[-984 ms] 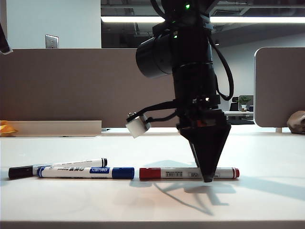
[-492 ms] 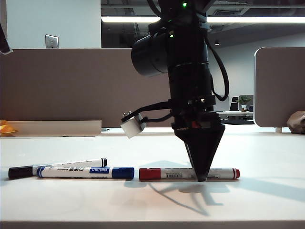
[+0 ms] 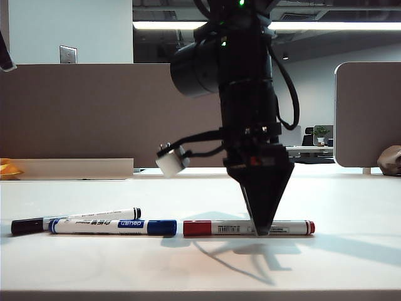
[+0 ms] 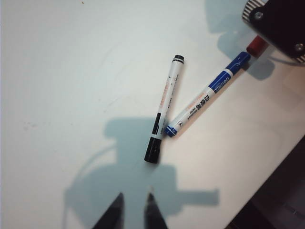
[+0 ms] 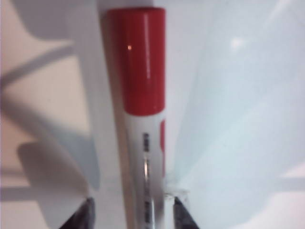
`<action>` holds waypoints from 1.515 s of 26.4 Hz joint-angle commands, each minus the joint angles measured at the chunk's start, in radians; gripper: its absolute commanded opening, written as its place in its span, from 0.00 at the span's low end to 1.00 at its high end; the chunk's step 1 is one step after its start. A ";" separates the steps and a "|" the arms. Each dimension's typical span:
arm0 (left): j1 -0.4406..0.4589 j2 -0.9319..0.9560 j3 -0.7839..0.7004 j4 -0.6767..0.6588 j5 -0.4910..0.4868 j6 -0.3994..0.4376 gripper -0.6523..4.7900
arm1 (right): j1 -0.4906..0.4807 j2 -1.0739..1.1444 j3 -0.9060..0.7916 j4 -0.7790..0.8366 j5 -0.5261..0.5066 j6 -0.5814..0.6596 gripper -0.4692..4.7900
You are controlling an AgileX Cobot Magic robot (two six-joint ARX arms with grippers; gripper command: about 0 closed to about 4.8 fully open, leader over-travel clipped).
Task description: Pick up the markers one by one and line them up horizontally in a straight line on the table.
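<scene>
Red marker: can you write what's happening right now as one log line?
right gripper: down over red marker, fingers either side, grip unclear | left gripper: nearly closed, empty | blue marker, black marker: on table

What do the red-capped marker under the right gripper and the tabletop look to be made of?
Red-capped white-barrelled marker: likely smooth glossy plastic, with highlights on cap and barrel. Off-white table: smooth matte top, probably laminate; shadows show, no glare. Right gripper straddles the barrel; left gripper hangs apart.

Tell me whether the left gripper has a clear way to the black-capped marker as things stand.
Probably yes: the left gripper hangs nearly closed above bare table, and the black-capped marker lies uncovered, only its lower end near the blue-capped marker.
</scene>
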 commanded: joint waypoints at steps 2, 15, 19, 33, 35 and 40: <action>-0.001 -0.004 0.004 0.002 0.008 -0.001 0.23 | 0.010 -0.040 0.008 0.026 0.027 0.001 0.50; 0.000 0.034 0.003 0.032 0.004 0.000 0.22 | 0.049 -0.056 0.352 0.140 -0.087 0.056 0.22; 0.000 0.044 0.003 0.029 0.000 -0.001 0.22 | 0.048 -0.056 0.399 0.187 -0.107 0.072 0.22; 0.008 0.065 0.002 0.048 -0.158 -0.068 0.22 | 0.009 0.050 0.403 0.169 -0.187 0.080 0.27; 0.008 0.063 0.002 0.047 -0.182 -0.073 0.22 | 0.010 0.082 0.403 0.179 -0.224 0.079 0.27; 0.056 0.043 0.003 0.079 -0.166 -0.142 0.22 | 0.010 0.114 0.405 0.208 -0.269 0.079 0.30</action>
